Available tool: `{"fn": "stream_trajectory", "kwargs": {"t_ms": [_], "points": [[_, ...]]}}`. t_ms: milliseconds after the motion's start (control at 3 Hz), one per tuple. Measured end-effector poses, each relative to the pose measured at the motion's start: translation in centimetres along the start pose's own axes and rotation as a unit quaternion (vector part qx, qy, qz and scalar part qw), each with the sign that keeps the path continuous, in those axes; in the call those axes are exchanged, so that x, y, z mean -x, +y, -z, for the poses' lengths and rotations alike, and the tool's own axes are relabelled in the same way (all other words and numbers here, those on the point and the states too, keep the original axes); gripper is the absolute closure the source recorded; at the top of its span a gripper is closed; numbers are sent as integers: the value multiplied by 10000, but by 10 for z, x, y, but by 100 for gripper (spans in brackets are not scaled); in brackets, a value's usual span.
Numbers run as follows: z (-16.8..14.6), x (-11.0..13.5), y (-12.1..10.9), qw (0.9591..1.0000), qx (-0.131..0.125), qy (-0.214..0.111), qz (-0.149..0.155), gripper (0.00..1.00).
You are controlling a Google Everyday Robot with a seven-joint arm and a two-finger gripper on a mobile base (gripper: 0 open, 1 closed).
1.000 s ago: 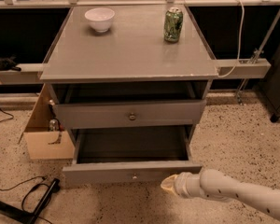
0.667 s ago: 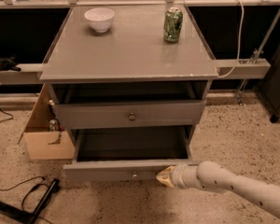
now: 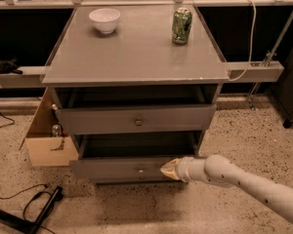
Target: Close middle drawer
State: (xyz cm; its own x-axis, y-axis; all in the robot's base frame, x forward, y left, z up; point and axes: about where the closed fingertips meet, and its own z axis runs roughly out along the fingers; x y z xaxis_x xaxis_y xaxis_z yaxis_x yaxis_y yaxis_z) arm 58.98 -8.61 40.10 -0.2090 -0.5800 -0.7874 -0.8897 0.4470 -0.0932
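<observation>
Mid-push, the gripper (image 3: 163,169), fingers (image 3: 171,168) pinched to a narrow empty tip, touches the front of the middle drawer (image 3: 112,170), partly out with its knob (image 3: 140,170) just beside them; next, I judge, a straight drive inward until flush.

On the bench (image 3: 132,57), a white bowl (image 3: 104,19) sits back left and a green can (image 3: 181,26) stands back right. Left of the bench, an open cardboard box (image 3: 43,147) holds a bottle (image 3: 56,129). Black cables (image 3: 39,206) lie on the floor front left of it. The pincer (image 3: 168,168), closed to a point, is low in front of the bench.
</observation>
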Motion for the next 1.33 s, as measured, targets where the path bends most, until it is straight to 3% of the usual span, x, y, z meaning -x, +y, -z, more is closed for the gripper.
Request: {"fn": "stream_trajectory", "kwargs": {"t_ms": [333, 667, 1000, 1333], "points": [[1, -1, 1, 10000, 0, 0, 0, 100], [1, -1, 1, 10000, 1, 0, 0, 85], [1, -1, 1, 10000, 1, 0, 0, 62], [-2, -3, 6, 10000, 41, 13, 48, 63]]}}
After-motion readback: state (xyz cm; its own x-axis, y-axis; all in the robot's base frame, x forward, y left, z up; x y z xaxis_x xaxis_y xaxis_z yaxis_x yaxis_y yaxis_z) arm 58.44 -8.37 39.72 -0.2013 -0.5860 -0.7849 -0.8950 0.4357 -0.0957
